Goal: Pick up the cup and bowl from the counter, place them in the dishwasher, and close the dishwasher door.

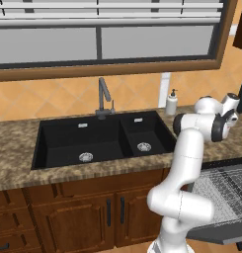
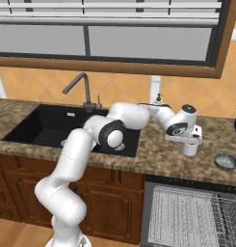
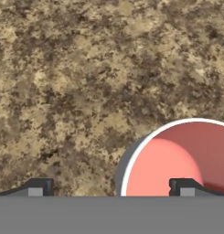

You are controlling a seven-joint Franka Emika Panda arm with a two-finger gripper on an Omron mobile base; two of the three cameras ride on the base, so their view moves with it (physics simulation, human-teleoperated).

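The cup [image 3: 186,160] is seen from above, white-rimmed with a red inside, standing on the speckled counter [image 3: 86,82]. My gripper [image 3: 111,187] hangs over it, open; the right fingertip [image 3: 186,186] is over the cup's mouth and the left fingertip [image 3: 35,186] over bare granite. From the right base, the gripper [image 2: 189,141] points down just above the white cup [image 2: 190,150]. The grey bowl [image 2: 226,161] sits on the counter to its right. Below the counter the dishwasher [image 2: 196,217] stands open with its wire rack pulled out over the lowered dishwasher door [image 1: 226,232].
A black double sink [image 1: 100,138] with a dark faucet [image 1: 103,99] lies left of the arm. A white soap bottle [image 1: 171,103] stands by the tiled wall. Brown cabinets [image 1: 93,212] run under the counter.
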